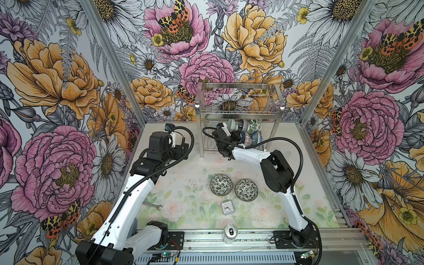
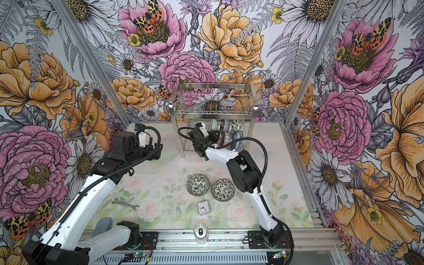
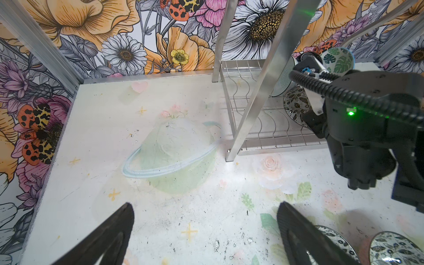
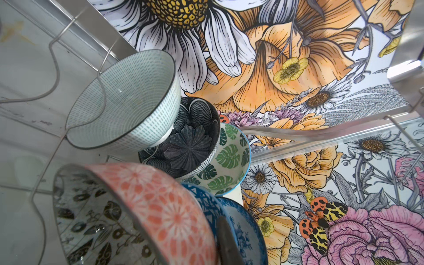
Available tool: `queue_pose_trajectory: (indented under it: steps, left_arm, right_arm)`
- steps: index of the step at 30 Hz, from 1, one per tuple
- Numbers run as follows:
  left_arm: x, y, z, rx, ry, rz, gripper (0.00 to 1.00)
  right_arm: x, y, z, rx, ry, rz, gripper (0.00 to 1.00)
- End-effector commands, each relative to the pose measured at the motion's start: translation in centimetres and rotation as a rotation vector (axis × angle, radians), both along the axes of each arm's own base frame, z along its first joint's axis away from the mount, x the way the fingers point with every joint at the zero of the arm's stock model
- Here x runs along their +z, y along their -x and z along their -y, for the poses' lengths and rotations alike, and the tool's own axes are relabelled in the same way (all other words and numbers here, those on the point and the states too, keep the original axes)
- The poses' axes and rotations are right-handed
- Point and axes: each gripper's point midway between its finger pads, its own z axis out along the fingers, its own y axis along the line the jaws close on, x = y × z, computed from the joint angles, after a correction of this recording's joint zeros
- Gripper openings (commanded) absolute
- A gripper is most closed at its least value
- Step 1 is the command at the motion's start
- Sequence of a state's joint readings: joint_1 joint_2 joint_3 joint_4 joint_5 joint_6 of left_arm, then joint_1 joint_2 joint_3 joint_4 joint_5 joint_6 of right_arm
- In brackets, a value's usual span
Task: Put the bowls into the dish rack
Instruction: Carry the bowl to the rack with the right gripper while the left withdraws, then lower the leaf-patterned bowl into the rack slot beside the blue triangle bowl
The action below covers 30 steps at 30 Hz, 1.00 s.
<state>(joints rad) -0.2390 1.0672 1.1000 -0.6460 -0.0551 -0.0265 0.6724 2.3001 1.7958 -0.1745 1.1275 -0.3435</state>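
Right gripper [image 1: 235, 137] at the dish rack [image 1: 202, 130] lower tier, jaws closed on pink-sided bowl [image 4: 160, 206], beside other racked bowls [image 4: 128, 96]. Left gripper [image 3: 205, 206] left of rack, jaws wide apart, empty. Two black-white leaf bowls [image 1: 221, 185] in front of rack.

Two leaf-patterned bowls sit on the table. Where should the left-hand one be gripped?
Pinch the rim of the left-hand bowl, one jaw inside and one outside, coming down from above. It sits upright, mouth up, so the rim is exposed. Probably take the rim's left side, since the other bowl sits close on its right.
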Motion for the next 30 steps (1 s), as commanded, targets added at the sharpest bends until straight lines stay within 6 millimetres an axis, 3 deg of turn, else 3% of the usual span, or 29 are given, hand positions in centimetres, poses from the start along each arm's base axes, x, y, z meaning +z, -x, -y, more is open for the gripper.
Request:
queue_pose_trajectory:
  steps: [1, 18, 30]
  left_arm:
    - [0.5, 0.0, 0.1, -0.006, 0.031, 0.026, 0.99]
    - [0.5, 0.0, 0.1, -0.008, 0.032, 0.024, 0.99]
    - [0.5, 0.0, 0.1, -0.007, 0.034, 0.024, 0.99]
  right_arm:
    - [1.6, -0.9, 0.2, -0.042, -0.002, 0.065, 0.00]
    - [-0.9, -0.6, -1.4, 0.002, -0.013, 0.023, 0.00]
    - [-1.8, 0.0, -2.4, 0.033, -0.072, -0.002, 0.12]
